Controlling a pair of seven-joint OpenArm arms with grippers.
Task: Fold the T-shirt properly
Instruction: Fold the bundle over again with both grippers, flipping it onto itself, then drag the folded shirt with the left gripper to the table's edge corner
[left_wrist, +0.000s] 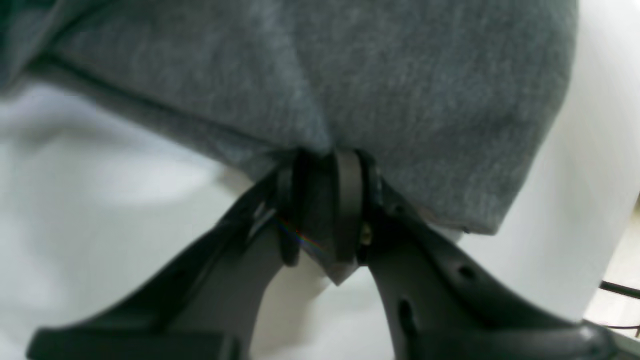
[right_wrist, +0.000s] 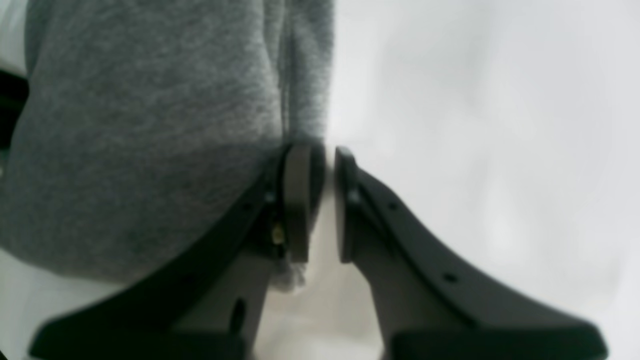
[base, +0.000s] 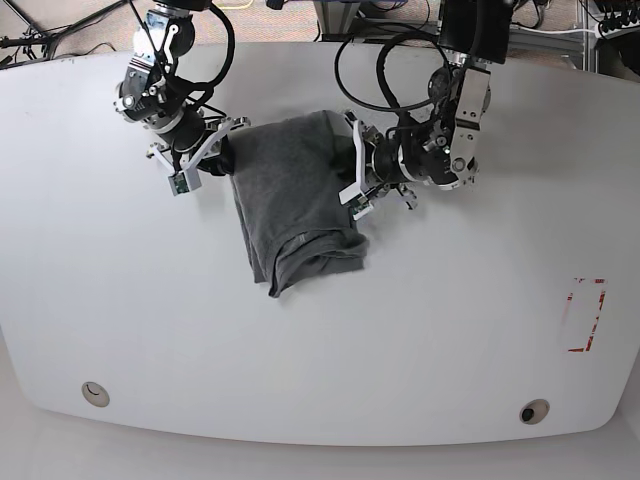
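Note:
The dark grey T-shirt (base: 295, 190) lies bunched in the middle of the white table, its lower part crumpled into folds. In the base view my left gripper (base: 348, 165) is at the shirt's right edge and my right gripper (base: 228, 152) at its upper left corner. In the left wrist view the left gripper (left_wrist: 327, 152) is shut on a pinch of the grey fabric (left_wrist: 400, 90). In the right wrist view the right gripper (right_wrist: 330, 147) is nearly closed, with the shirt's hem (right_wrist: 150, 125) running into its tips and a thin slit below them.
The white table (base: 150, 320) extends widely in front of the shirt. A red-outlined mark (base: 585, 315) sits near the right edge. Two round holes (base: 95, 392) (base: 530, 412) lie near the front rim. Cables (base: 385, 60) loop behind the arms.

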